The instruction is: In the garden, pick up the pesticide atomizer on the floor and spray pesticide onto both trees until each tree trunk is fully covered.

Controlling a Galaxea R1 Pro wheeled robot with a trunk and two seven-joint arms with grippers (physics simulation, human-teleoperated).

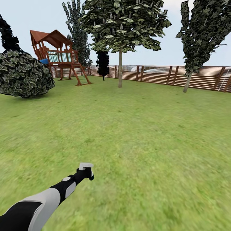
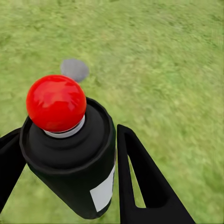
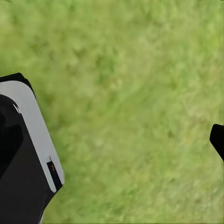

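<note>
Pesticide atomizer point(image 2: 70, 154) is already off the grass: the left wrist view shows its black can with the red ball top sitting between the black fingers point(image 2: 140, 182) of the left gripper point(image 1: 86, 171), whose jaws are closed against its sides. In the head view that gripper sits low and left of centre, at the end of the arm reaching in from the lower left corner. Going left to right across the top of the head view: a round bush point(image 1: 24, 75), the wooden playset point(image 1: 59, 56), a tree point(image 1: 123, 24) with a thin bare trunk point(image 1: 120, 69) at upper centre, then a second tree point(image 1: 205, 30) at upper right against the slatted fence point(image 1: 160, 75). Both stand well apart from the robot across the lawn point(image 1: 134, 134).

Pickup looks done; the step in hand is the approach. Next, I judge, the base must drive to the nearer centre trunk and aim the nozzle at the bark. Right gripper is open and empty.
</note>
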